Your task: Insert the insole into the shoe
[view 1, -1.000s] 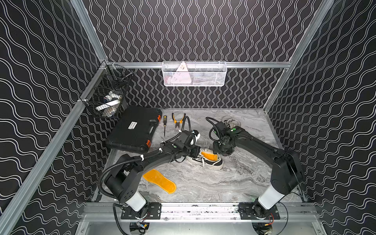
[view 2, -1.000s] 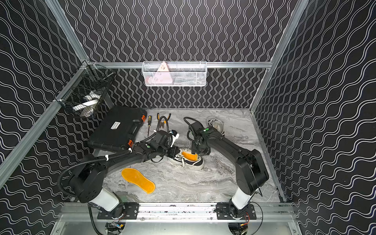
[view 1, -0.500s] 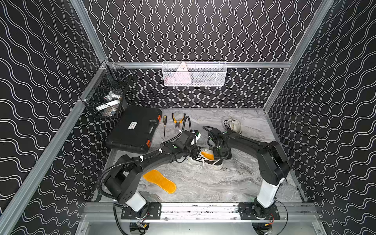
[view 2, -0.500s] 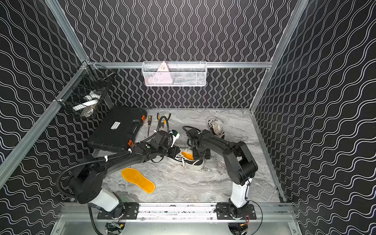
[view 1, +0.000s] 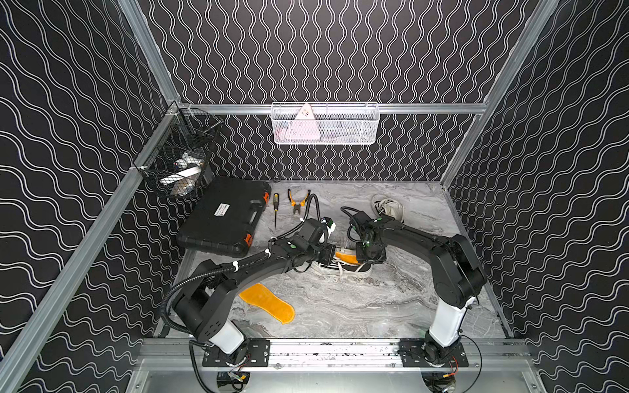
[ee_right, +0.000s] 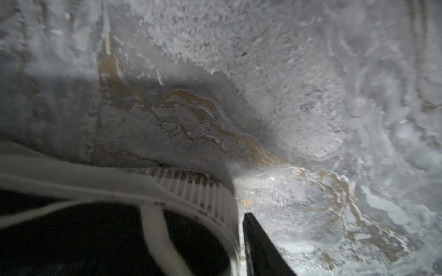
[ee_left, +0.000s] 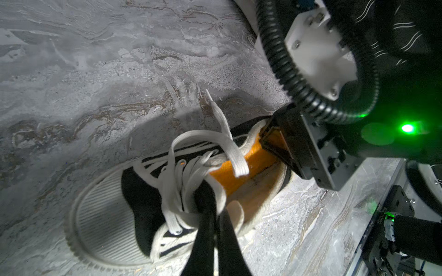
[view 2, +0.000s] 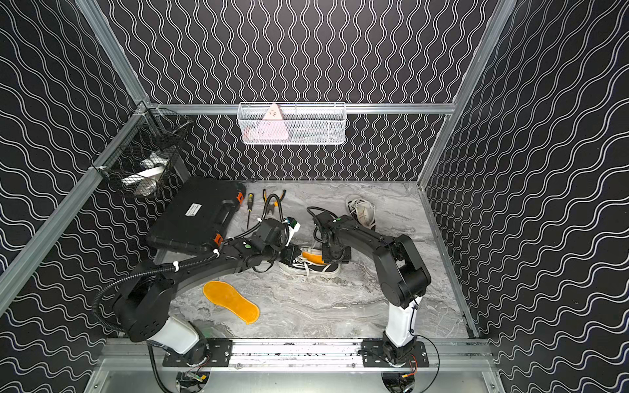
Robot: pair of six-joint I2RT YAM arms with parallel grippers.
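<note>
We judged the insole (ee_left: 248, 165) light, soft and bendable, best taken at its heel end; it lay partly inside the shoe (view 1: 343, 268) on the counter (view 1: 357, 306), heel end raised. The left pincer (ee_left: 214, 208) was clamped on the shoe's lacing. The right pincer (ee_left: 272, 141) sat at the insole's heel; we could not tell its grip. Since one second earlier, the right elbow (view 1: 456, 268) had folded inward.

Enclosure is closed on three sides by black walls (view 1: 323, 51) printed with white wavy lines. Corners and mid-height are framed by aluminium rails (view 1: 425, 108). A white wire basket (view 1: 325, 124) is hung on the back rail, a black wire basket (view 1: 177, 160) on the left rail. The surface (view 1: 374, 306) is finished in grey veined marble and evenly lit.
</note>
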